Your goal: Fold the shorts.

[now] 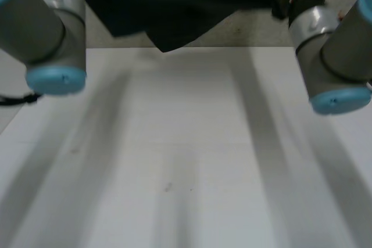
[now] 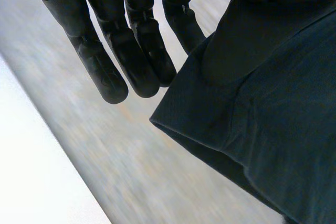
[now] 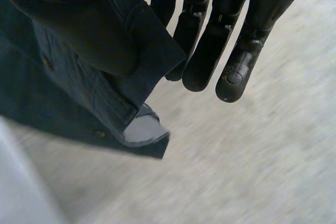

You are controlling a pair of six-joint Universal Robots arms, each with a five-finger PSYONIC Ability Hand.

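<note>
Shorts [image 1: 174, 10], dark, are held clear of the table [image 1: 186, 155]. They hang high over it, seen against its far edge, between the left arm [image 1: 46, 33] and right arm [image 1: 331, 56], and the lowest fold reaches about the edge line.

Left hand [image 2: 126, 51]: fingers straight and close together, thumb laid flat over the cloth. An edge of the shorts is nipped between the thumb and the hand. A corner of the cloth hangs free just beside the fingertips.

Right hand [image 3: 210, 45]: same posture, fingers straight and side by side. The thumb presses down on a seamed edge of the shorts, which folds over and shows a pale inner patch.

Grey floor [image 3: 252, 171] lies behind both hands. Which edge of the garment each hand has: cannot tell.
</note>
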